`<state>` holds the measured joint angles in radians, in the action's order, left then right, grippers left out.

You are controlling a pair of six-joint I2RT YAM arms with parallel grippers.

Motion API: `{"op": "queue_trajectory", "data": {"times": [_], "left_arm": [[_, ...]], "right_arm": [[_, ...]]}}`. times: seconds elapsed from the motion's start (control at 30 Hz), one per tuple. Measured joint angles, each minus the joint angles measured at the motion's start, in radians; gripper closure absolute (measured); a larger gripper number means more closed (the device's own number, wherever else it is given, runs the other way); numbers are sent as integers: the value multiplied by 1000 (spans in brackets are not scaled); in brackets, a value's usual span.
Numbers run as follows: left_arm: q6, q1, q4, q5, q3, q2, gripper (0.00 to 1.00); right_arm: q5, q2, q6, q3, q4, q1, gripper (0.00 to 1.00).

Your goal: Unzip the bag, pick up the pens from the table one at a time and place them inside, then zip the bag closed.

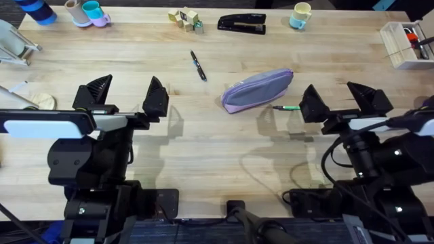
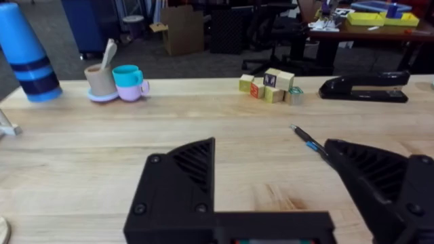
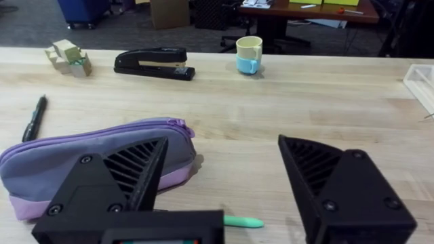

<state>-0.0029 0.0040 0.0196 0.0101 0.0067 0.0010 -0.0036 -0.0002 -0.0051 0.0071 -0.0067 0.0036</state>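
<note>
The lavender bag (image 1: 257, 89) lies on the table (image 1: 224, 142) right of centre, zipper shut along its top; it also shows in the right wrist view (image 3: 88, 159). A dark pen (image 1: 198, 66) lies apart, up and left of the bag, seen as well from the left wrist (image 2: 308, 142) and the right wrist (image 3: 34, 118). The green pen (image 1: 287, 107) rests just below the bag's right end, its tip (image 3: 243, 221) showing beside my right finger. My left gripper (image 1: 122, 96) is open at the left. My right gripper (image 1: 344, 100) is open right of the bag. Neither holds anything.
Along the far edge stand a black stapler (image 1: 242, 24), small wooden blocks (image 1: 186, 19), a cream-and-blue mug (image 1: 299, 15), cups (image 1: 91, 12) and a blue cone (image 1: 37, 10). A white box (image 1: 405, 42) with markers sits at the far right.
</note>
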Motion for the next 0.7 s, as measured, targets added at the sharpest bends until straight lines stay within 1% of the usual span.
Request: {"op": "queue_trajectory", "data": {"times": [0.37, 0.47, 0.57, 0.63, 0.7], "left_arm": [[2, 0, 2, 0, 0, 0, 7], [-14, 0, 16, 0, 2, 0, 7], [-27, 0, 97, 0, 22, 0, 8], [-32, 0, 177, 0, 69, 11, 7], [-35, 0, 244, 1, 140, 42, 7]], "right_arm": [[7, 0, -3, 1, -7, 0, 5], [8, 0, 3, 2, -11, 0, 5], [15, 0, 9, 20, -57, 0, 5], [15, 1, 9, 61, -143, 0, 5], [16, 17, 9, 120, -272, 0, 5]]}}
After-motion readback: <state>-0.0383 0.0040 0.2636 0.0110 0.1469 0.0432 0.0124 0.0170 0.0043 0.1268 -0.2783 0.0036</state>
